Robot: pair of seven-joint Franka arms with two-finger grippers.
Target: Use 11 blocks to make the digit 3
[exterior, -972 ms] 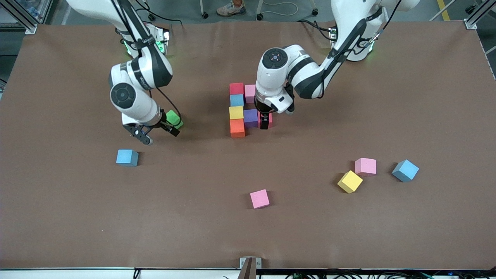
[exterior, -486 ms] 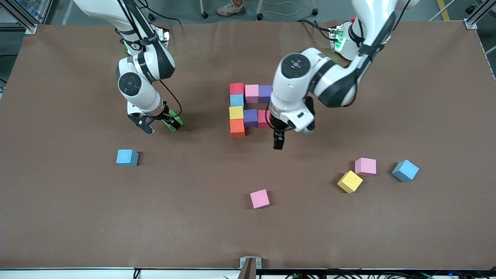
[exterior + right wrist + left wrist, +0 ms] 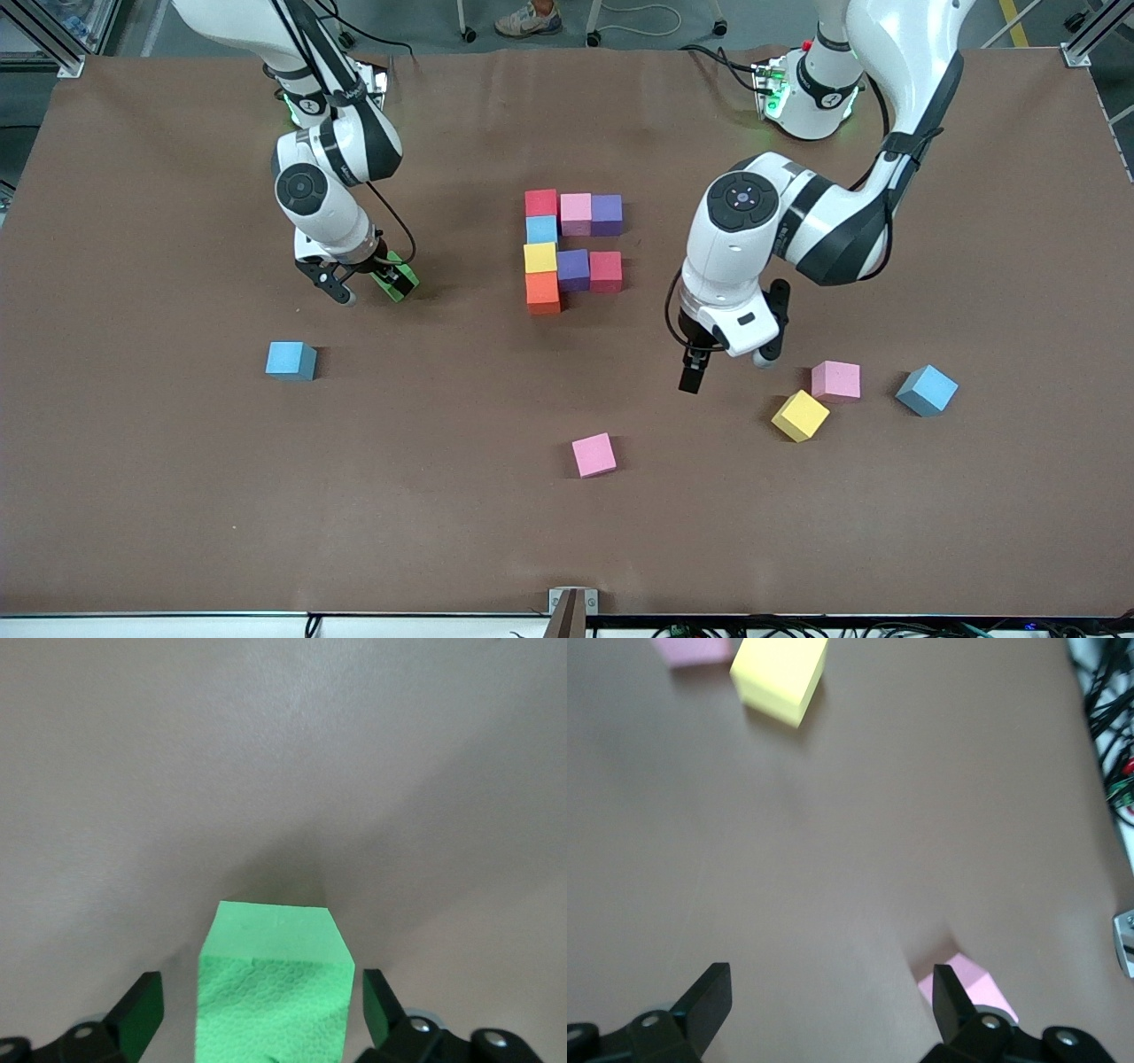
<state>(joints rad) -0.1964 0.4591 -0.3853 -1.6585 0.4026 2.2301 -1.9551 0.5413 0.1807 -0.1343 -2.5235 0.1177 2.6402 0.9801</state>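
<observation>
Your right pincer (image 3: 359, 285) sat low at the bench (image 3: 133, 496) toward the right arm's end, its fingers (image 3: 142, 1014) spread wide on either side of the green block (image 3: 396, 276), with gaps showing between pads and foam, so nothing was gripped. Your left pincer (image 3: 722, 372) hung empty and fully open over bare bench, near the loose yellow block (image 3: 800, 415) and pink block (image 3: 836, 380). The partial digit (image 3: 571, 251) stood mid-bench: a red, blue, yellow, orange column with pink-purple and purple-red bars joined. Another pink block (image 3: 594, 455) lay nearer the camera, and two blue blocks (image 3: 291, 360) lay loose.
</observation>
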